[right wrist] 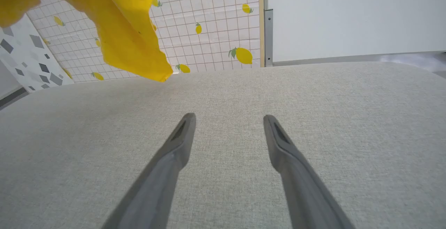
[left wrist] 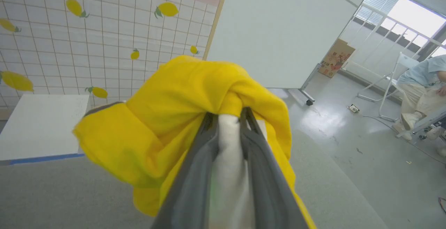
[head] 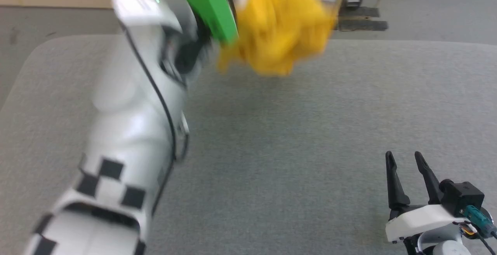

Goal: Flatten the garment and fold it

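Garment (head: 279,26), bright yellow, is bunched and lifted clear of the grey tabletop (head: 271,150), hanging above its far side. Nearest, at the lower right of the head view, the right end effector (head: 404,158) sits low over the tabletop, released, its two dark fingers spread with nothing between them. To the left, the pale left forearm (head: 132,111) reaches up and away, blurred, ending in a green housing (head: 205,2) beside the garment. The left end effector (left wrist: 228,112) is clenched on the garment, a white patch pinched between its fingers. Beyond stand a tiled wall with lemons (left wrist: 104,47), a white panel (left wrist: 278,30) and a seated person (left wrist: 421,82).
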